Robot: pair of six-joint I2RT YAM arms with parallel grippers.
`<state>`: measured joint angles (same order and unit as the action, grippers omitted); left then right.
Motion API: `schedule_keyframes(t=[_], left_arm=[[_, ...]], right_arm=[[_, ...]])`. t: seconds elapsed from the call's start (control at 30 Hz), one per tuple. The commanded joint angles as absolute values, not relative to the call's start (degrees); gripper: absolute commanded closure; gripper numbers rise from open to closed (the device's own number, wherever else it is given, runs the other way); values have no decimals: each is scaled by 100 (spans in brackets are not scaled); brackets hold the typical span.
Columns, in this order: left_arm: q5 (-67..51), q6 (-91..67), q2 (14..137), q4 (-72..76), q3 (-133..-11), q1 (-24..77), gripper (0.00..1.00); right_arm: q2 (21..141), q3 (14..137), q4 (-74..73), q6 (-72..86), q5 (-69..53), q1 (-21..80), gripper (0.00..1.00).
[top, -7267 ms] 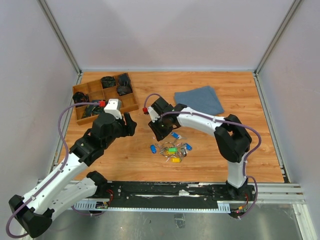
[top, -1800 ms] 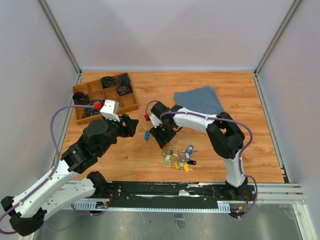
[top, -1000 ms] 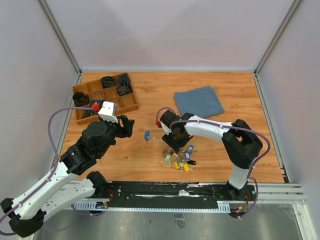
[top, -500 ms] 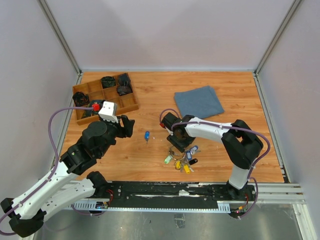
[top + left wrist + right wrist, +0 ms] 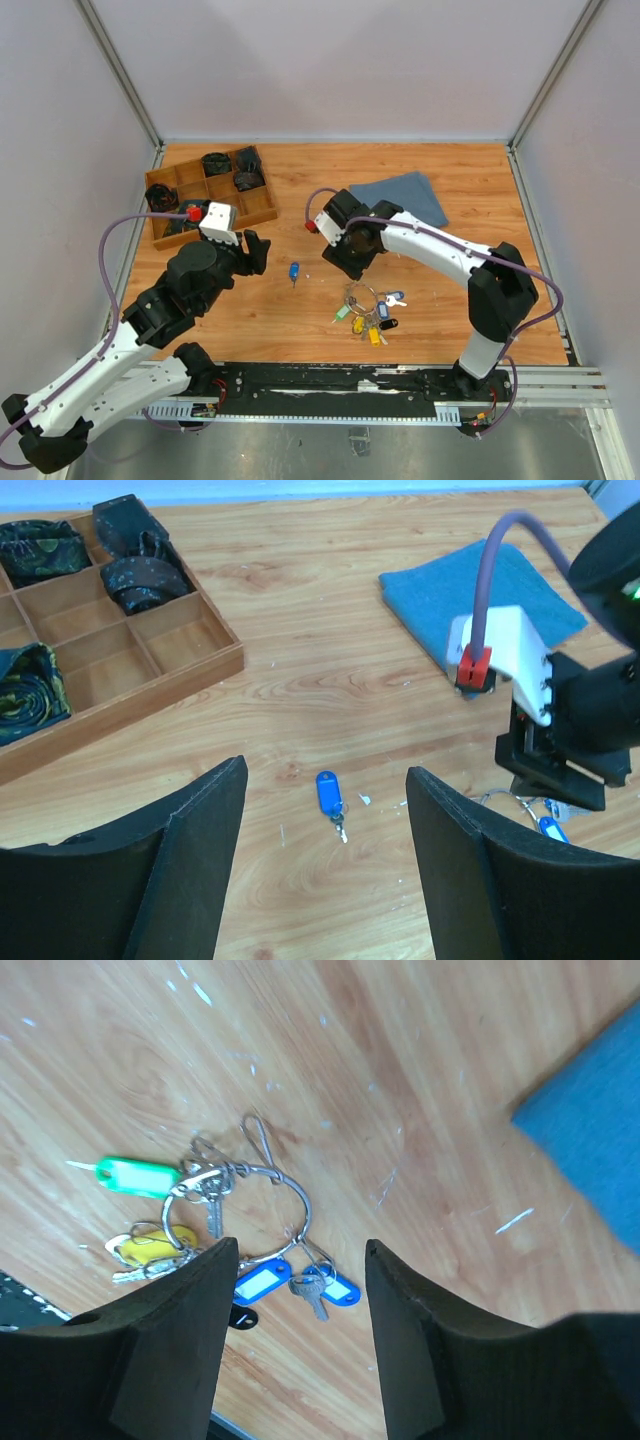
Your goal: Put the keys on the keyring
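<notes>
- Location: the small metal key with a bright blue plastic head (image 5: 294, 270) lies flat and alone on the light wooden tabletop (image 5: 450, 290). It sits between the two arms, apart from the thin silver wire keyring (image 5: 268, 1205).
- The keyring lies flat nearer the right arm, bunched with green-, yellow- and blue-tagged keys. We cannot tell whether the two blue ones at its edge are threaded on or just touching.
- The left gripper (image 5: 258, 252) is wide apart and empty, with the loose key framed between its fingers in the wrist view.
- The right gripper (image 5: 297, 1250) has its jaws apart, holds nothing and hovers over the ring.
- We judge the key light, rigid and thin, so it is hard to get under on the wood. The plastic head looks like the thickest, least slippery part, so pinch it across its edges, not the slick blade.
- The ring is probably light, springy wire that will slide and drag its bunch. Take it on a bare arc away from the keys, leaving the open end free.
</notes>
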<state>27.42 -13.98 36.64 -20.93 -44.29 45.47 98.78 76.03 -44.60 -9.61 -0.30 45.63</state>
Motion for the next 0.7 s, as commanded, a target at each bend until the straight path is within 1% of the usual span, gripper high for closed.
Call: schedule_keyframes(t=[0.0, 0.13, 0.3, 0.53, 0.67], left_arm=[[2877, -1371, 3680, -2037, -4412, 4553, 30], [2897, -1378, 3694, -2047, -4421, 4553, 30], [2906, -1380, 3694, -2047, -4421, 4553, 30], [2935, -1389, 3640, -2072, -4410, 4548, 30], [2927, -1389, 3636, -2070, -4403, 4553, 30]], right_arm=[[10083, 8370, -5302, -1376, -699, 4537, 45], [10864, 9319, -5831, -1012, -1116, 4541, 47], [11670, 9925, -5988, -705, -1359, 4528, 48], [12198, 10102, -6074, -516, -1385, 4455, 48], [12305, 10029, -6051, -476, -1086, 4411, 45]])
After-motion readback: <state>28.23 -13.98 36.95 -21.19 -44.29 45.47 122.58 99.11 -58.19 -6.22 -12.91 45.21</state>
